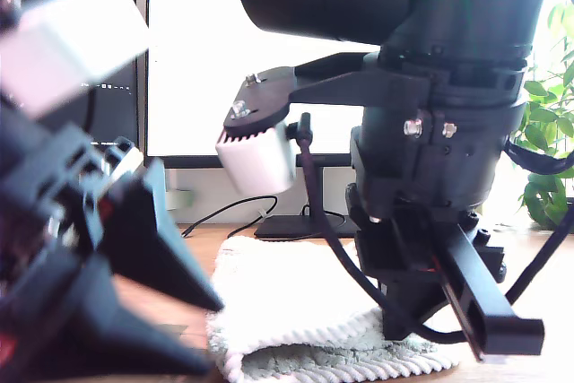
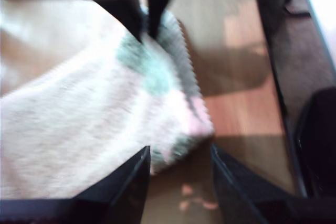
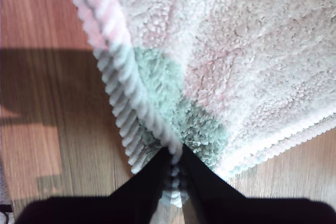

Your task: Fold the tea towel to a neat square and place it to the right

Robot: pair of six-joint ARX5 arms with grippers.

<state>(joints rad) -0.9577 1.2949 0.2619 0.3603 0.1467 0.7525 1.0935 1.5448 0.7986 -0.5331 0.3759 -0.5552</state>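
The exterior view shows the tea towel [image 1: 296, 311] lying folded on the wooden desk [image 1: 538, 284] at lower centre of the frame, my second gripper [image 3: 176, 174] pinching its ribbed corner, seemingly to carry that edge over, while my first gripper [image 2: 178, 177], jaws spread, hovers over another corner.

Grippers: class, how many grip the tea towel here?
1. My second gripper has its fingers pinched on the tea towel at its ribbed corner. My first gripper hangs open above another corner, holding nothing.
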